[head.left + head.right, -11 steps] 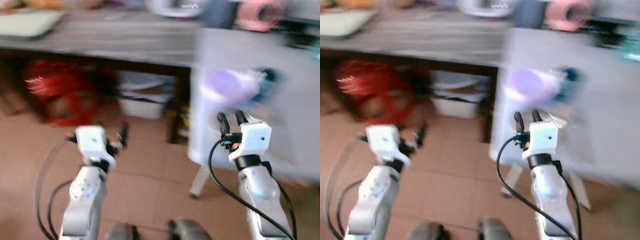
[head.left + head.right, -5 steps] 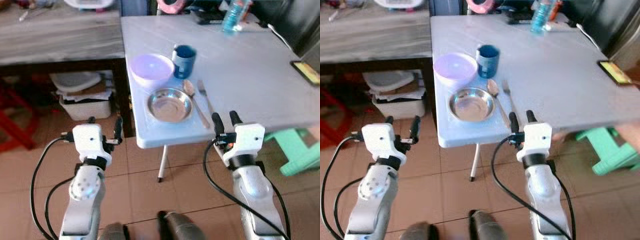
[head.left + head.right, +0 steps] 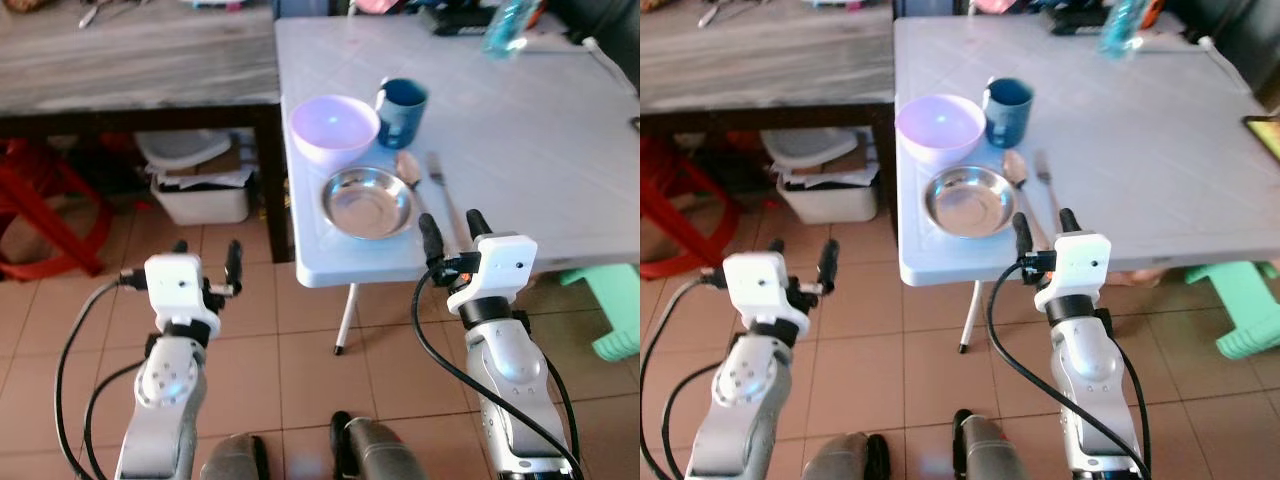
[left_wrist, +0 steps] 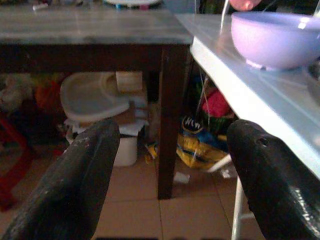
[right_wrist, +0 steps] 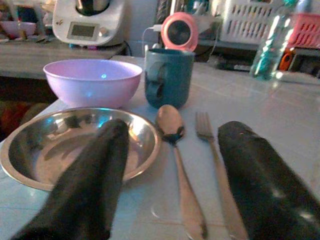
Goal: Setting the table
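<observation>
Both arms are up in front of the robot, and neither is carrying anything. The right claw (image 3: 450,226) hangs at the near edge of the white table (image 3: 560,140), its two black fingers spread apart, with the steel plate (image 3: 367,203), the spoon (image 3: 411,172) and the fork (image 3: 440,185) just ahead of it. From the right wrist the setting is plain: the plate sits nearest, the spoon lies just beside it on its right, and the fork lies just right of the spoon, the two parallel. Behind the plate stands the purple bowl (image 3: 334,129), and next to that a blue mug (image 3: 402,111), upright, handle toward the bowl. The left claw (image 3: 206,261) is held out over the tiled floor (image 3: 90,310), well short of the table, fingers wide open. Its wrist camera looks under a dark wooden side table (image 4: 90,35) at a white bin (image 4: 95,100) and some clutter, with the bowl on the white table's corner off to one side. At the far end of the table there is what looks like a clear bottle (image 3: 1124,22), though it is too blurred to be sure. A red stool (image 3: 45,215) stands left, a green one (image 3: 612,310) right.
</observation>
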You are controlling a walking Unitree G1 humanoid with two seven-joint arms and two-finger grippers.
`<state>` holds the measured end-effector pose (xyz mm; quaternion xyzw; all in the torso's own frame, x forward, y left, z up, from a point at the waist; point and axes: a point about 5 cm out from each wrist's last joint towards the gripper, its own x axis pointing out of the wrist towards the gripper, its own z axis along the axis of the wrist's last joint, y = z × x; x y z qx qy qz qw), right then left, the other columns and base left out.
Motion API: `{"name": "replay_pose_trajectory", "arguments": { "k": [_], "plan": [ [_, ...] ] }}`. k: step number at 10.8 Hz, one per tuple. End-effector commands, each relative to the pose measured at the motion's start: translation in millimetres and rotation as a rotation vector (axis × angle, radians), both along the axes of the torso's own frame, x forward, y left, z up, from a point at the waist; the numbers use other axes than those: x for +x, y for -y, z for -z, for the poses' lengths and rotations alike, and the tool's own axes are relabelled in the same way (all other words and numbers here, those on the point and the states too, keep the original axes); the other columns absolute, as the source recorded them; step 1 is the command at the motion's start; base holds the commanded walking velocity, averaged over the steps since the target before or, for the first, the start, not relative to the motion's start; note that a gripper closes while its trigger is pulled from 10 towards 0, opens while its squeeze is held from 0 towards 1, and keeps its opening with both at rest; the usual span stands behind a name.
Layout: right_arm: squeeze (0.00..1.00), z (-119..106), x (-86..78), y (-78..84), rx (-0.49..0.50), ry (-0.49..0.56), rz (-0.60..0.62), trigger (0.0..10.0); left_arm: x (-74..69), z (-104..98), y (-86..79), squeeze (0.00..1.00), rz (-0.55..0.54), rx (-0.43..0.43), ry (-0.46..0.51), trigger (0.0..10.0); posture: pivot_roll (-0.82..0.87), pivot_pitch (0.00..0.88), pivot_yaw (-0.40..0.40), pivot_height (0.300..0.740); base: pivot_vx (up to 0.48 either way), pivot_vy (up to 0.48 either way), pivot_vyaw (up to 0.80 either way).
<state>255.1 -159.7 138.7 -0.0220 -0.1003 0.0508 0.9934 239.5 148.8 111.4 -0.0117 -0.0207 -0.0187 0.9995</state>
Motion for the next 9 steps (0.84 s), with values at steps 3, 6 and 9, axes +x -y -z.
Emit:
{"name": "replay_pose_trajectory", "arguments": {
  "k": [3,6,9],
  "plan": [
    [0.22,2,9.4,6.5,0.077,-0.070,-0.028,10.0,-5.8,-2,-1.1,0.00,0.027,0.018,-0.015,10.0,-0.02,0.224,0.015,0.740,0.000,0.000,0.00],
    [0.00,-3,15.4,9.1,0.095,-0.071,-0.053,10.0,-8.5,-3,-3.4,0.00,0.031,0.031,-0.022,10.0,0.00,0.237,0.022,0.740,0.000,0.000,0.00],
    [0.98,-1,15.2,10.0,0.130,-0.094,-0.052,10.0,-8.4,-4,-1.5,0.00,0.053,0.045,-0.024,10.0,0.00,0.241,0.023,0.740,0.000,0.000,0.00]
  ]
}}
